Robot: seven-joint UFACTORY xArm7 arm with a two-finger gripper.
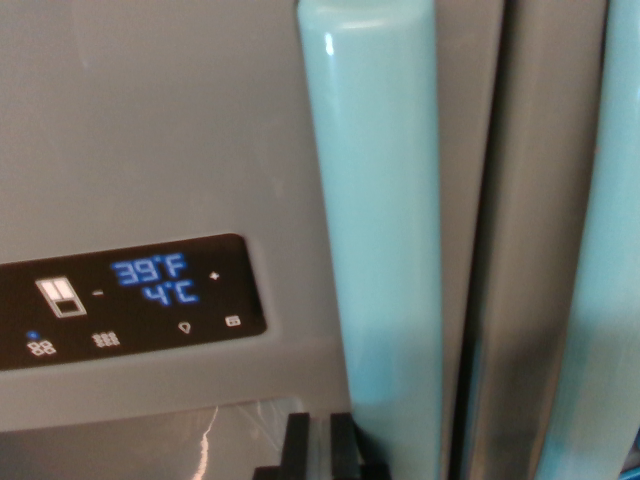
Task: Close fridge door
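1. centrally, we see a teal handle (380, 240) running top to bottom on the grey fridge door (150, 130).
2. lower left: lit temperature panel (125, 300).
3. bottom centre: our gripper (322, 450), black fingertips only; its opening we cannot tell.

At the lower left of the frame, a glossy black rectangular display panel (125, 300) on the grey fridge door (150, 120) reads "39°F" above "4°C" in blue digits, with small white icons around them.

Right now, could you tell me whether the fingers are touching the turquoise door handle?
Cannot tell. In the wrist view the black fingers overlap the base of the turquoise handle, but neither contact nor a gap shows plainly.
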